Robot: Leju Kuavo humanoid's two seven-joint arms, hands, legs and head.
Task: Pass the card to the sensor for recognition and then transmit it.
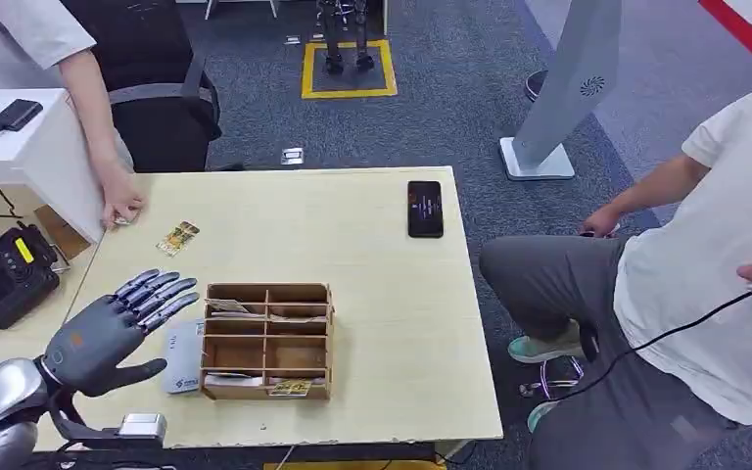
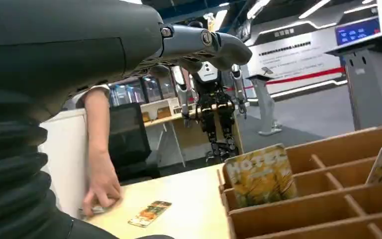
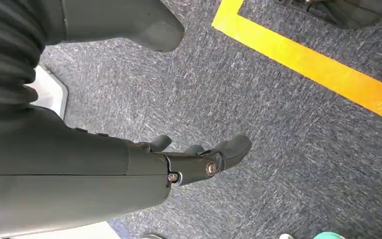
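Note:
A colourful card (image 1: 177, 237) lies flat on the table's far left part; the left wrist view shows the same card (image 2: 150, 213). My left hand (image 1: 117, 328) hovers over the table's left edge with fingers spread, holding nothing, short of the card and left of a wooden divider box (image 1: 267, 341). In the left wrist view my left hand (image 2: 199, 45) reaches out left of the box (image 2: 328, 194), where a "HOTEL" card (image 2: 261, 174) stands in a slot. A flat black device (image 1: 425, 209) lies at the far right. My right hand (image 3: 199, 159) hangs over carpet, holding nothing.
A person's hand (image 1: 122, 208) rests on the table's far left corner, close to the card. A white sensor (image 1: 184, 357) lies against the box's left side. A black terminal (image 1: 5, 274) sits on a side desk at left. Another person sits at right (image 1: 646, 294).

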